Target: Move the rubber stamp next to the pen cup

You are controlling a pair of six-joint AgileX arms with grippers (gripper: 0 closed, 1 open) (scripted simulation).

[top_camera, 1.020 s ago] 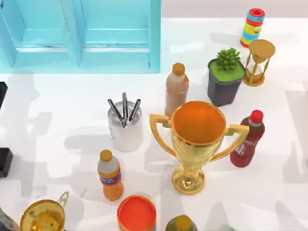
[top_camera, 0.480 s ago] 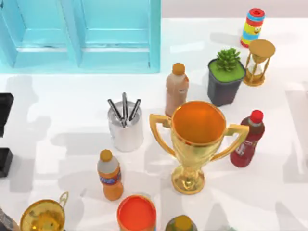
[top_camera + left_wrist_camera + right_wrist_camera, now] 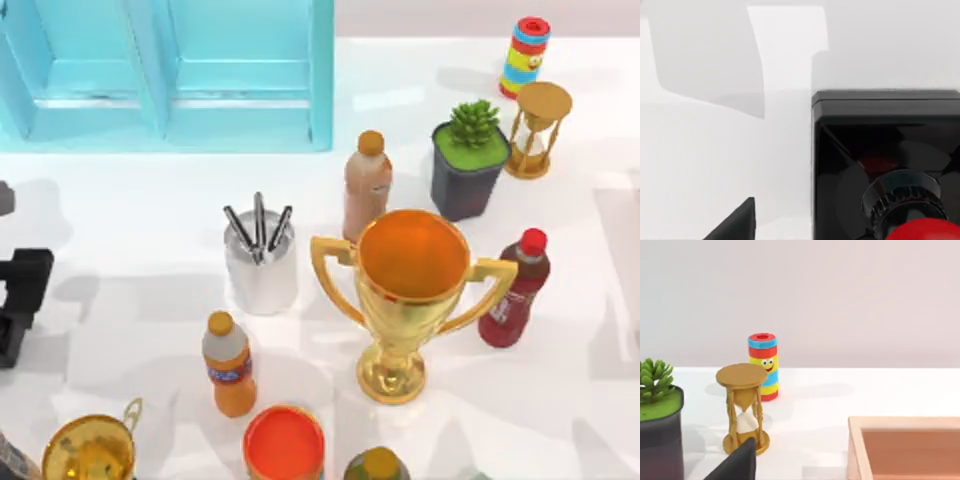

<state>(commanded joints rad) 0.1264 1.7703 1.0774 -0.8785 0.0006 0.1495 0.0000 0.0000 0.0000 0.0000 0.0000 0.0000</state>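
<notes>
Since half a second ago left gripper (image 3: 15,300) has crept further in from the table's left edge; can't tell its finger state; stamp (image 3: 885,165) sits under it; pen cup (image 3: 261,268) mid-table, well apart.

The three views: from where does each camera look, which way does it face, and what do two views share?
Top view: above the white table, facing down on the shiny silver metal pen cup and the big gold trophy; the left gripper is at the left edge.
Left wrist view: on the left arm, close over the black square rubber stamp with its red knob.
Right wrist view: on the right arm, facing level at the gold hourglass; the right gripper shows.
Shared: top and right wrist views both hold the hourglass.
</notes>
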